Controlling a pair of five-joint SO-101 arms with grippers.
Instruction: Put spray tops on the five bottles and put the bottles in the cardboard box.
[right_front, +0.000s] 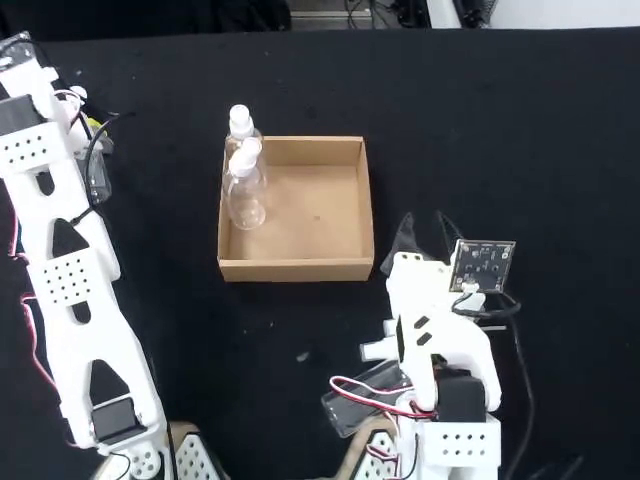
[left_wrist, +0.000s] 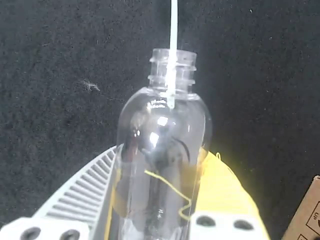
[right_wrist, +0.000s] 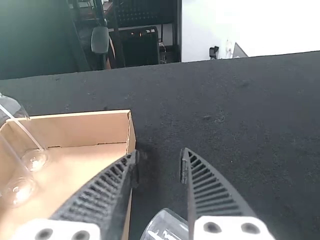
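At the upper left of the high view, the left gripper (right_front: 92, 150) sat at the end of its long white arm. In the left wrist view, the left gripper (left_wrist: 165, 152) was closed on a clear uncapped bottle (left_wrist: 162, 150). One ribbed white finger and one yellow finger pressed its two sides. A thin white tube (left_wrist: 173, 45) ran down through the bottle's open neck. In the high view the uncapped bottle (right_front: 98, 180) showed as a clear shape beside that arm, well apart from the cardboard box (right_front: 295, 268).

The box stood near the middle of the black worktop (right_front: 500, 120). Two bottles with white spray tops (right_front: 246, 188) stood in its upper-left corner, one just behind the other. The right wrist view caught the same box (right_wrist: 90, 127) with clear bottle bodies at its far side.

The right gripper (right_front: 422, 235) was at the lower right of the high view, just beside the box's lower-right corner. In its own view, the right gripper's (right_wrist: 159, 155) black fingers (right_wrist: 100, 195) were parted by a narrow gap and held nothing. A clear rounded thing (right_wrist: 162, 225) showed close under them; what it was could not be told.
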